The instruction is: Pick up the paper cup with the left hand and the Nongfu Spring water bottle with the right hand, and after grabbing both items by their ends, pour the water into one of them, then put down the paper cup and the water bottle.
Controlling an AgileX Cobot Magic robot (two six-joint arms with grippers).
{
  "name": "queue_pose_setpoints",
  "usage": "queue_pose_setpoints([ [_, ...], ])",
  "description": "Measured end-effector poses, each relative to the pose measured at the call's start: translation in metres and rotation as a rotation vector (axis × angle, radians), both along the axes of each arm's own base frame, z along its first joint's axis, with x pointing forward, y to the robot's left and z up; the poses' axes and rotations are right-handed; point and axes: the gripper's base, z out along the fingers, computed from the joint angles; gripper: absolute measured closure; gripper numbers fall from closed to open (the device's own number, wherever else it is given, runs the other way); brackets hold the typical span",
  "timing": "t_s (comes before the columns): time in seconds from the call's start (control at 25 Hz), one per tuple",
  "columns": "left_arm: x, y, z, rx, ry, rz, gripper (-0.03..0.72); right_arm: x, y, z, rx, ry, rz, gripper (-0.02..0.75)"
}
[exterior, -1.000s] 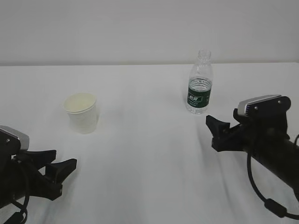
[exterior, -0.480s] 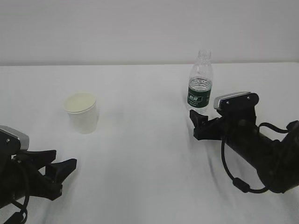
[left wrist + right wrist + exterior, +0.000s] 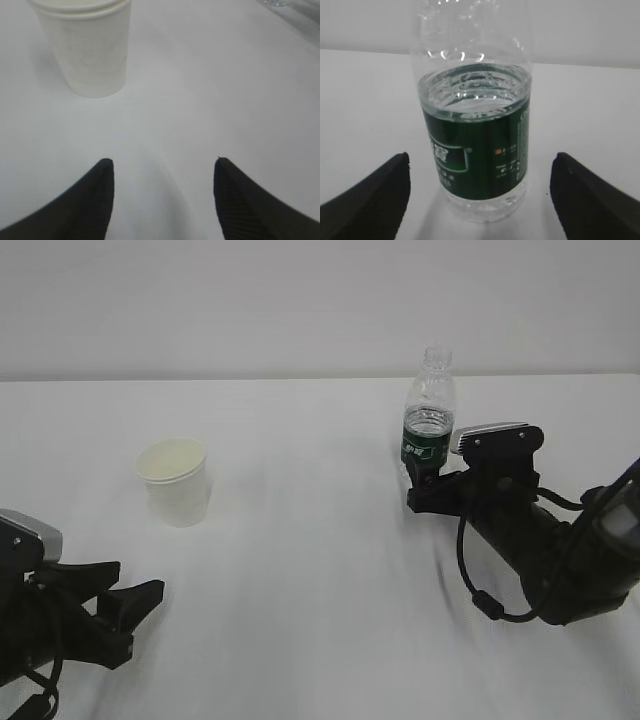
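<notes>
Bottle (image 3: 428,420) now flanked by advanced right claw (image 3: 480,200).

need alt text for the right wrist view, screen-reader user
A clear ribbed water bottle with a dark green label stands upright on a white table, centred between the open black jaws of the right gripper, which do not touch it. Water fills it to about the label's top edge.
</notes>
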Motion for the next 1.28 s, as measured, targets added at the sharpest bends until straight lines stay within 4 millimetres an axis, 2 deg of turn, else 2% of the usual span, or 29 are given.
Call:
queue_pose_setpoints([
  [0.2,0.000,0.000,0.000,0.000,0.000,0.000,0.238,0.012,0.004,-0.005,0.007,-0.017,-0.001,0.076],
  [0.4,0.000,0.000,0.000,-0.001,0.000,0.000,0.238,0.023,0.007,0.000,0.019,-0.055,-0.001,0.077],
  [0.84,0.000,0.000,0.000,-0.001,0.000,0.002,0.238,0.035,0.011,-0.021,0.034,-0.042,-0.004,0.090],
  [1.28,0.000,0.000,0.000,-0.001,0.000,0.002,0.238,0.047,0.012,-0.014,0.071,-0.077,-0.031,0.108],
])
